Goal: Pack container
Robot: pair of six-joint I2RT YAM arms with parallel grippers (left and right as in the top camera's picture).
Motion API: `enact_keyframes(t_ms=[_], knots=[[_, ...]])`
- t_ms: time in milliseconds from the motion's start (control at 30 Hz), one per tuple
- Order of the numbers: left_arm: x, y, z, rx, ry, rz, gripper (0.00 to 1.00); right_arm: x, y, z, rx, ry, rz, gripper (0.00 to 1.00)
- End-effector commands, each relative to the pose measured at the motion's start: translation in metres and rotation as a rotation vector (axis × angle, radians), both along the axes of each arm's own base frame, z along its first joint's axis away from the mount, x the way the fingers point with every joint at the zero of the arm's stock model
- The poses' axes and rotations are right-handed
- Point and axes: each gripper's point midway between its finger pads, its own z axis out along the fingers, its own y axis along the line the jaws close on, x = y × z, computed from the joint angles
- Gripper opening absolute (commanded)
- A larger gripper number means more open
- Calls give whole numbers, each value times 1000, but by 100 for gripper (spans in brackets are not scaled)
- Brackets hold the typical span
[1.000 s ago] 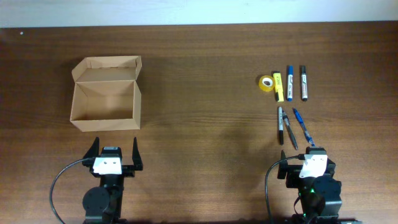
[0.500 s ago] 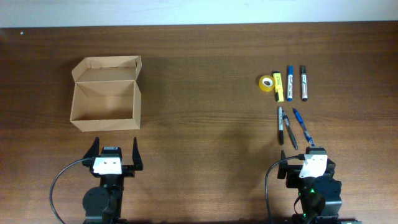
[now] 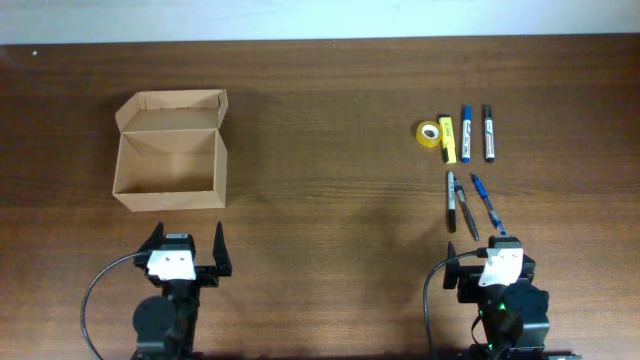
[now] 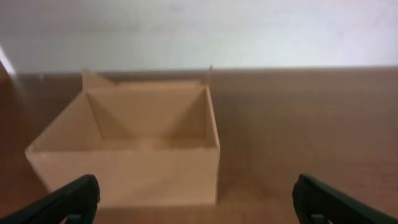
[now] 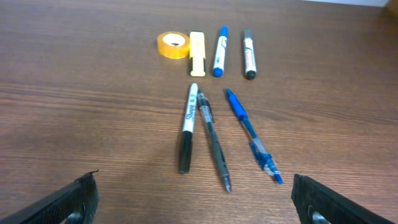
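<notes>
The box [image 3: 170,150] sat at ten o'clock, its lid folded back, likely so things could drop straight in. Pens [image 5: 211,140], markers [image 5: 219,43] and tape [image 5: 173,45] lay in rows at two o'clock, ahead of the right gripper [image 5: 193,190]. It and the left gripper [image 3: 185,247] had their jaws spread and empty.

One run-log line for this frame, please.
stage: not started | left gripper: open, empty, facing container | right gripper: open, empty, facing pens | container: lid open, empty | tape roll, markers, pens: unpacked
</notes>
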Motion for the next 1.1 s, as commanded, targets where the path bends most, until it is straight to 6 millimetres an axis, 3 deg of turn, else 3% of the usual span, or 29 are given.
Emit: enact_keyframes(t_ms=[0,200,367,500,600,767,1000,1067], knots=[[1,-3,20,-30,35,-10,100,1,7,19,21,-31,35,99],[26,4,52,24,125,26,100,8,10,34,50,16,46,99],[76,1,77,44,251,9,100,26,13,46,58,144,53,99],[127,-9,71,32,434,-43,100,61,16,77,70,204,69,99],[158,-27,60,-1,567,-138,100,92,18,86,77,268,74,99],[172,-43,52,-47,641,-219,100,116,35,69,143,406,150,99],[163,-71,52,-133,662,-370,100,132,57,38,237,533,238,99],[161,-69,50,-131,673,-362,90,130,57,33,239,554,235,99]])
